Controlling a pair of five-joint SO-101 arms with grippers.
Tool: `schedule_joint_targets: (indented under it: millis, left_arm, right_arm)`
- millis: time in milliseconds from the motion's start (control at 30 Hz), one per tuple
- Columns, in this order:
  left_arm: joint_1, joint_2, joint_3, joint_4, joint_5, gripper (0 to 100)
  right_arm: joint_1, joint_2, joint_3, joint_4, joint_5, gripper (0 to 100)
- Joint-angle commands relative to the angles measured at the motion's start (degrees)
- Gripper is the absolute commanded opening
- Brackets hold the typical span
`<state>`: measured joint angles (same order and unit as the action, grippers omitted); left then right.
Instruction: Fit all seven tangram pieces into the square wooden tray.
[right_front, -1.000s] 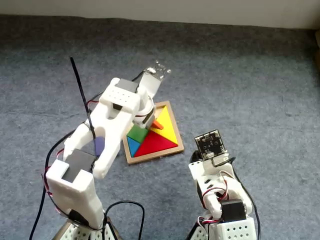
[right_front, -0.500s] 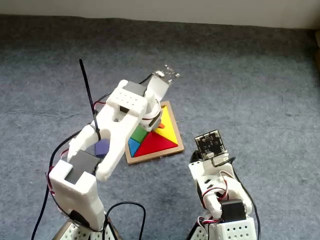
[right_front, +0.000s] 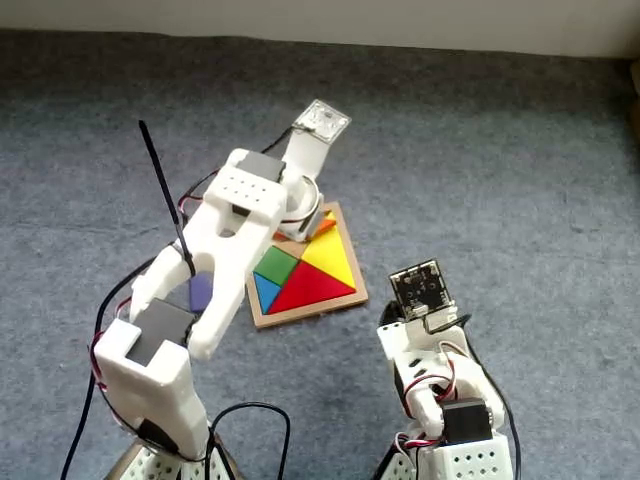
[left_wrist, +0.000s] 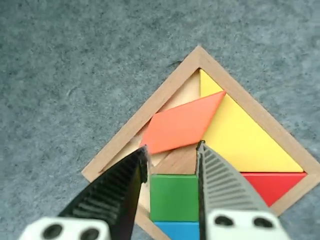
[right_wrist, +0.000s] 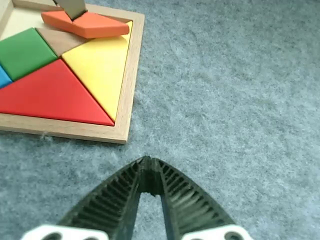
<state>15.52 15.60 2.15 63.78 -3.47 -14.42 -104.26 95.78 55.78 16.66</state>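
Note:
The square wooden tray (right_front: 303, 312) lies on the carpet and holds a yellow triangle (right_front: 330, 258), a red triangle (right_front: 308, 290), a green square (right_front: 274, 265) and a blue triangle (right_front: 265, 291). An orange parallelogram (left_wrist: 182, 122) lies near the tray's far corner, one end resting raised on the yellow triangle (left_wrist: 240, 135). My left gripper (left_wrist: 170, 150) is open just above it, one fingertip (right_wrist: 72, 6) touching the orange piece (right_wrist: 85, 24). A purple piece (right_front: 200, 292) sits on the carpet under the left arm. My right gripper (right_wrist: 146, 161) is shut, hanging over bare carpet short of the tray (right_wrist: 131, 75).
Grey carpet surrounds the tray on all sides. The left arm's black cable (right_front: 165, 195) sticks up left of the tray. A pale wall edge (right_front: 400, 25) runs along the far side.
The left arm's wrist swung toward the far side and lowered. The orange parallelogram went from tilted in the gripper to lying near the tray's far corner. The right arm stayed still.

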Motion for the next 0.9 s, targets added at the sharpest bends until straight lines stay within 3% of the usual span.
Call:
schedule_joint_targets:
  millis: [0,467,867]
  left_arm:
    - [-0.3,-0.4,-2.4,-0.9,0.6,17]
    - [-0.3,3.3,-0.1,-8.5,4.4,18]
    - [-1.9,9.2,-4.7,-7.9,4.6,17]
  right_arm:
    - [-0.8,-0.9,4.6,0.0,0.8,0.6]
    - [-0.8,-0.9,4.6,0.0,0.8,0.6]
    - [-0.8,-0.9,4.7,0.0,0.8,0.6]
